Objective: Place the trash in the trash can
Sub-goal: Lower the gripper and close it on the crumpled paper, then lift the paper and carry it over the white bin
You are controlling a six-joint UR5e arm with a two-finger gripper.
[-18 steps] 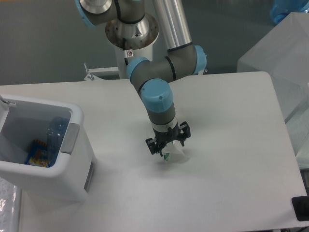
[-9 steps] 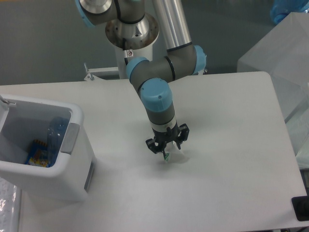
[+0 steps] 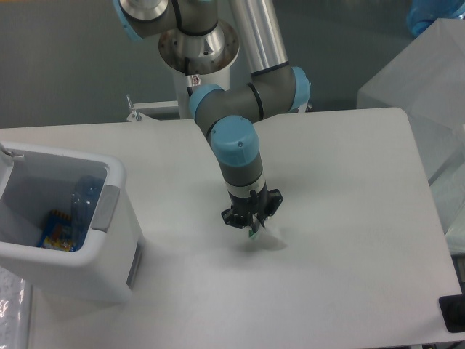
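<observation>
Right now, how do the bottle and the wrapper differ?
The bottle lies inside the trash can, leaning against its inner wall; the wrapper is out on the table, under the gripper. The bottle is bluish and the larger; the wrapper is small, clear-white with a green mark. Nothing touches the bottle; the gripper looks closed on the wrapper. Both are clear plastic trash.

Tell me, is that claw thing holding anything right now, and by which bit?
Yes: the gripper is shut on the small crumpled wrapper, pinching its upper edge near the green marks, low over the table.
</observation>
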